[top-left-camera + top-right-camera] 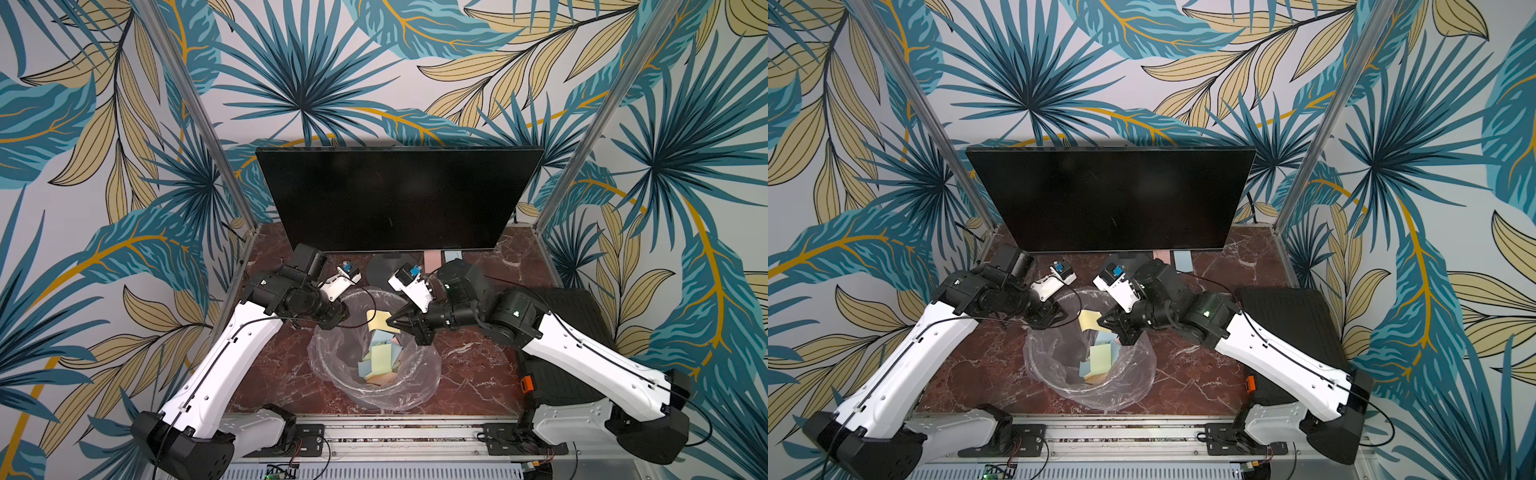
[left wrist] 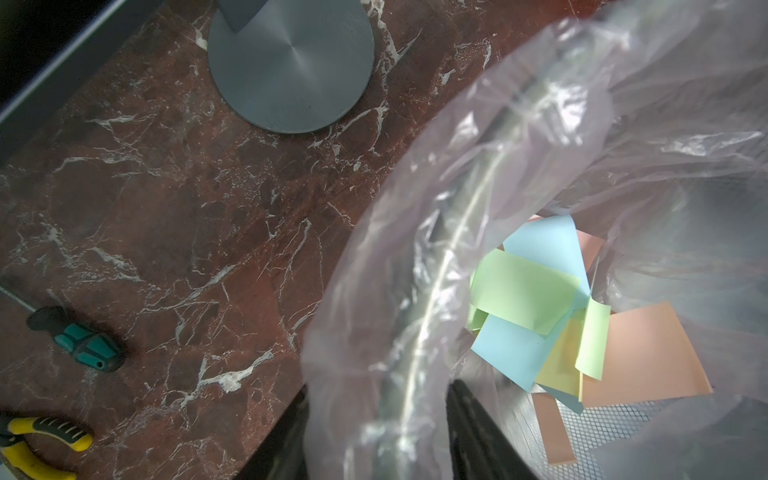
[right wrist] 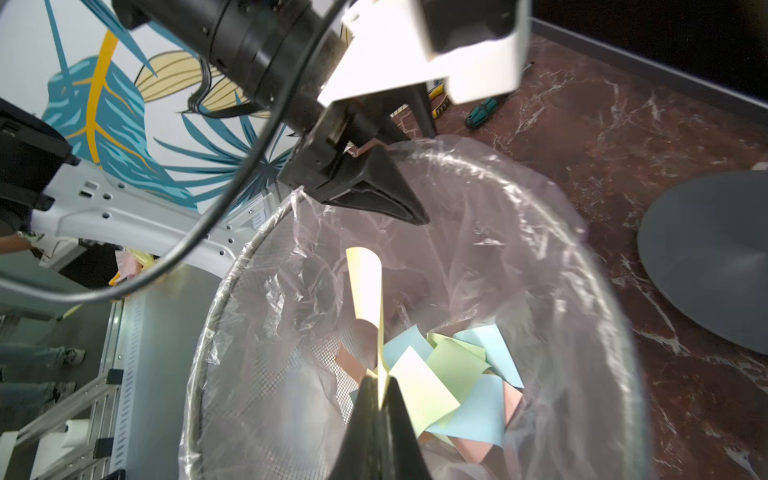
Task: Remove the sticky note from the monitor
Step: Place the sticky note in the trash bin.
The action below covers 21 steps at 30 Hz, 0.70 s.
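Monitor (image 1: 395, 195) fills the upper centre of both top views, standing at the back of the marble table (image 1: 478, 365). Its grey disc base (image 1: 384, 270) is mostly hidden behind the two wrists there. The left wrist view shows far more of that base, cut off at the upper edge.

Both arms rise from the lower corners and bend inward, wrists angled down over the lined mesh bin (image 1: 424, 374) at lower centre. The right gripper (image 1: 395, 322) is clenched on the yellow sticky note (image 1: 379, 322), which hangs above the bin's mouth. The right wrist view shows the note (image 3: 365, 286) curling away from the pinching tips.

The left gripper (image 1: 337, 315) straddles the bin's rim; whether it clamps is unclear.

Loose coloured notes (image 1: 380, 359) lie inside the bin. Only the left wrist view shows the whole screwdriver handle (image 2: 83, 343) and the pliers (image 2: 37, 440), at its lower left.
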{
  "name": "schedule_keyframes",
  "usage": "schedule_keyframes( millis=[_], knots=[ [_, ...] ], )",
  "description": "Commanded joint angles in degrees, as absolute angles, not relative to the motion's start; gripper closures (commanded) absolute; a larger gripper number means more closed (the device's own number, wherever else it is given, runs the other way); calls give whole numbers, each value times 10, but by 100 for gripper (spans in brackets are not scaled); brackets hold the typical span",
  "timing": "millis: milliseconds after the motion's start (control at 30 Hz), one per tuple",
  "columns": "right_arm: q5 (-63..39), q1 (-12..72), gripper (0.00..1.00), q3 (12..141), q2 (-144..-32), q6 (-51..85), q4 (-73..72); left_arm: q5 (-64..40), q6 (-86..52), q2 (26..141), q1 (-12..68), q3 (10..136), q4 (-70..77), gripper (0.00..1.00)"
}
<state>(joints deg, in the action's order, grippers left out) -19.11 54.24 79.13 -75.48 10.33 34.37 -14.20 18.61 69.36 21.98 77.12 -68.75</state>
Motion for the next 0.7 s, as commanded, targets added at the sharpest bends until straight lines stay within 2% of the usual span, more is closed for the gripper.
schedule_keyframes(
  millis=[0, 67, 167, 233, 667],
  knots=[
    [-177, 566, 99, 816, -782, 62, 377, -144, 188, 687, 220, 766, -682, 48],
    [-181, 576, 90, 823, -793, 58, 372, -143, 188, 687, 220, 766, -681, 48],
    [-189, 584, 54, 824, -796, 54, 357, -143, 188, 687, 220, 766, -681, 48],
    [-187, 585, 44, 820, -792, 57, 344, -144, 189, 688, 220, 767, -682, 48],
    [-164, 585, 40, 802, -771, 70, 299, -144, 188, 686, 220, 766, -681, 48]
  ],
)
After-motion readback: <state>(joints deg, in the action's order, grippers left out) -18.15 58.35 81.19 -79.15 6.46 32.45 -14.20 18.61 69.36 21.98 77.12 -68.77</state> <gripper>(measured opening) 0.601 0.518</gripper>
